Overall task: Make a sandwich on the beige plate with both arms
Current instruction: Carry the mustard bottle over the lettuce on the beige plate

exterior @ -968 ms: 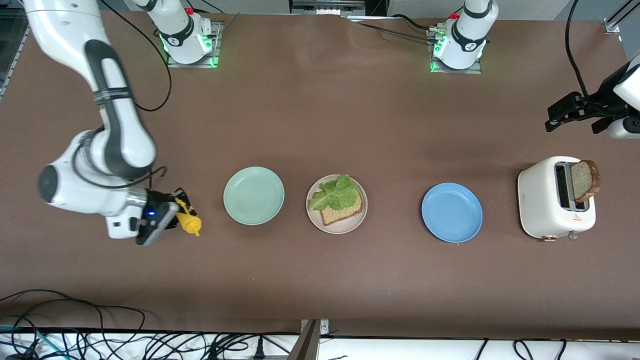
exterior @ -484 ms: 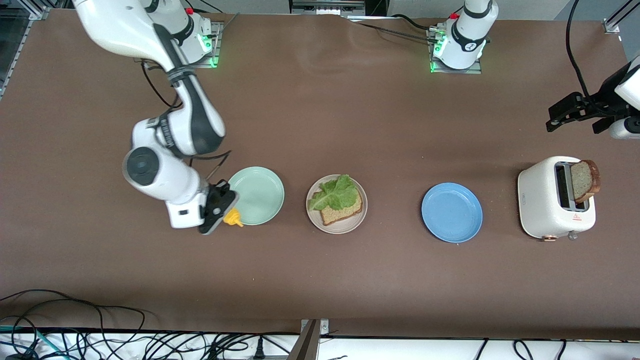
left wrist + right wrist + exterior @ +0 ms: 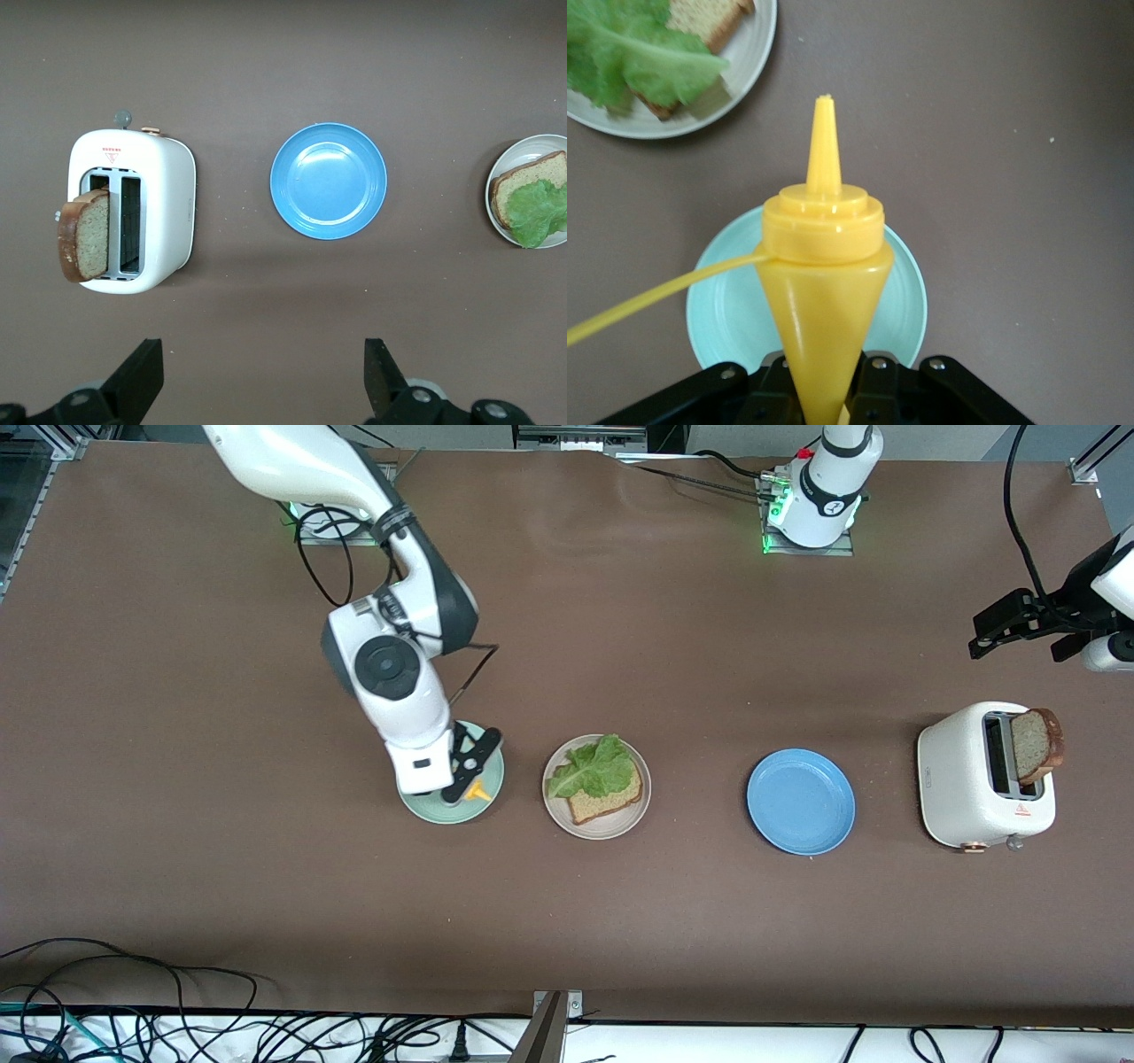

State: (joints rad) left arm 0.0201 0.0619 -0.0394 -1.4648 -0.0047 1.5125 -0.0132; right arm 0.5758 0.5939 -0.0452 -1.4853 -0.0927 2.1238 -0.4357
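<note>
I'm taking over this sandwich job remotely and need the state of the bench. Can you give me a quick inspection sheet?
Surface: brown table, bare between items.
Job's things: beige plate holds one bread slice with lettuce on top; second slice stands in the toaster.
Clutter: mint plate, blue plate, both without food.
Grippers: right gripper shut on yellow squeeze bottle over the mint plate; left gripper open, waiting above the table by the toaster.
Cables: black bundle along the table's camera edge.
Surroundings: two more robot arms on mounts along the table's far edge.
</note>
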